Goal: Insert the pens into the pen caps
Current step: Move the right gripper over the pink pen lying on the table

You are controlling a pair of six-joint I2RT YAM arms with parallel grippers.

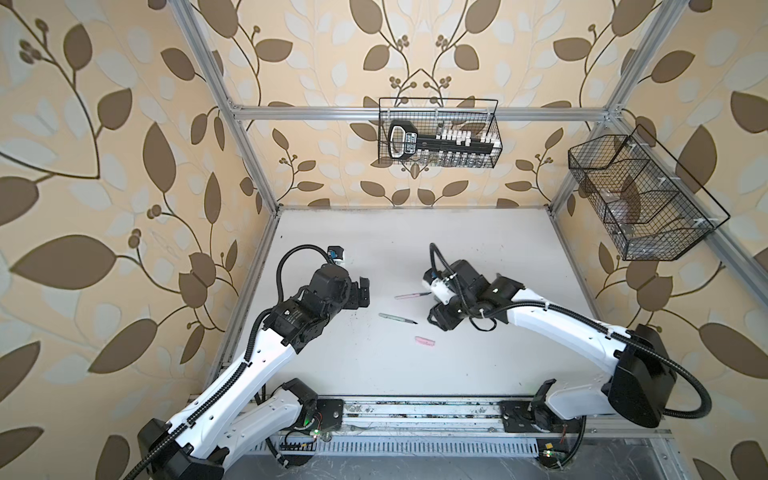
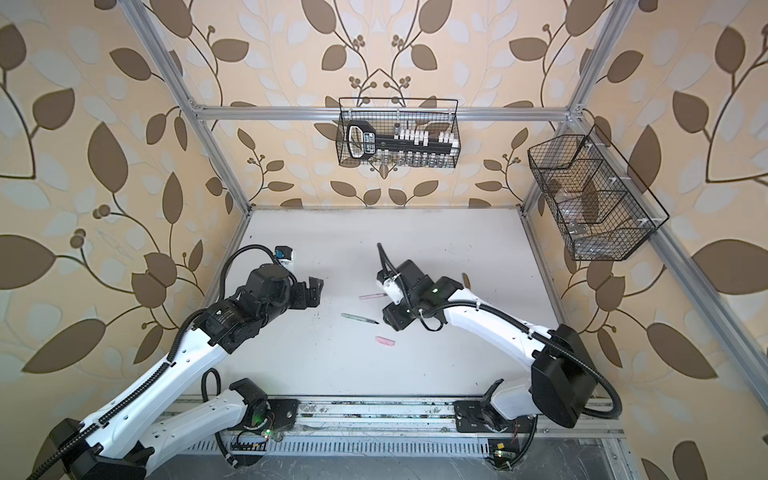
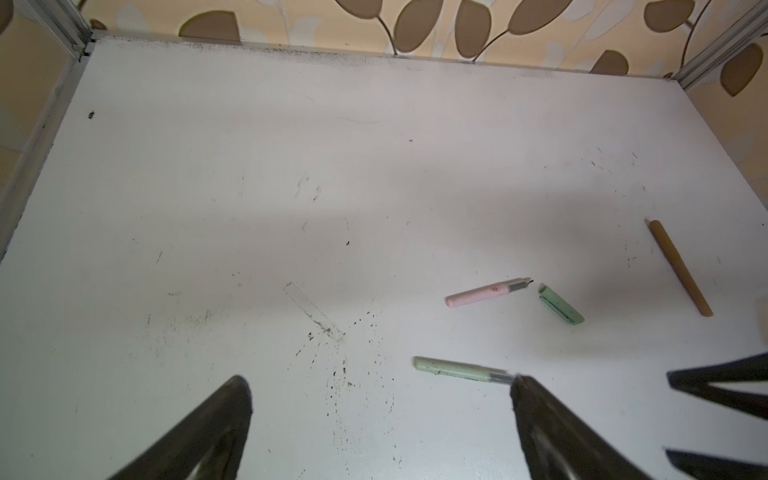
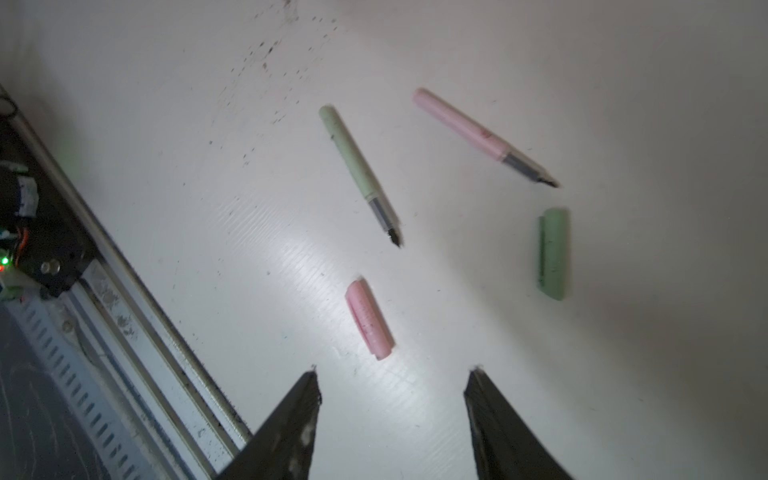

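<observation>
Pink cap (image 1: 425, 341) lay nearest on the table (image 1: 374, 249); just beyond, the green pen (image 1: 397, 318), then the pink pen (image 1: 411, 295) with the green cap (image 4: 553, 253) near its tip, the tan pen (image 3: 679, 268) farther right. Left gripper (image 3: 380, 380) and right gripper (image 4: 395, 374) flanked them, fingers apart, empty.

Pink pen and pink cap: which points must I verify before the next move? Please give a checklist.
1. pink pen lying free, uncapped: ok.
2. pink cap lying free, apart from the pink pen: ok.
3. right gripper fingers open, empty: ok.
4. left gripper fingers open, empty: ok.
5. Which end of the pink cap is open: cannot tell.
</observation>
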